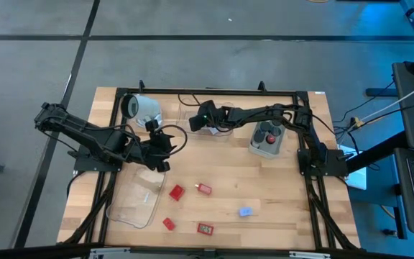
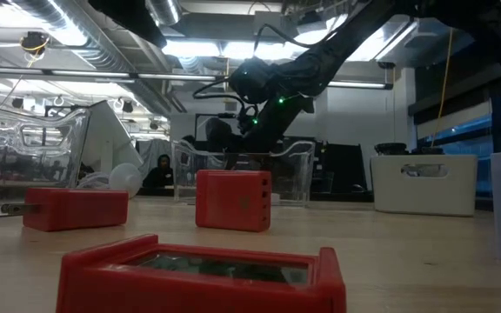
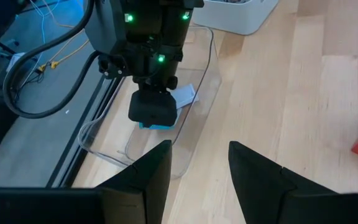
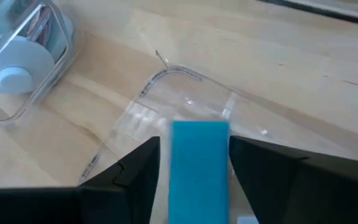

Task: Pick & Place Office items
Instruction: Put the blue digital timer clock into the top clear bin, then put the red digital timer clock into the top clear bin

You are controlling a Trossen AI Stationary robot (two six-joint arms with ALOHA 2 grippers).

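Blue block (image 4: 198, 168) | between right gripper (image 4: 194, 163) jaws over clear tray (image 4: 185, 99), grip state unclear | release low, centred, lift straight | left gripper (image 3: 194, 168) parted, empty, near tray.

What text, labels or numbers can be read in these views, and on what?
None can be read.
The red blocks show no lettering.
The blue block between the right claw fingers is plain.
The clear tray and grey tub show no legible marks.

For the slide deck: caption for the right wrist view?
Right hand over a clear tray, blue block between its fingers.
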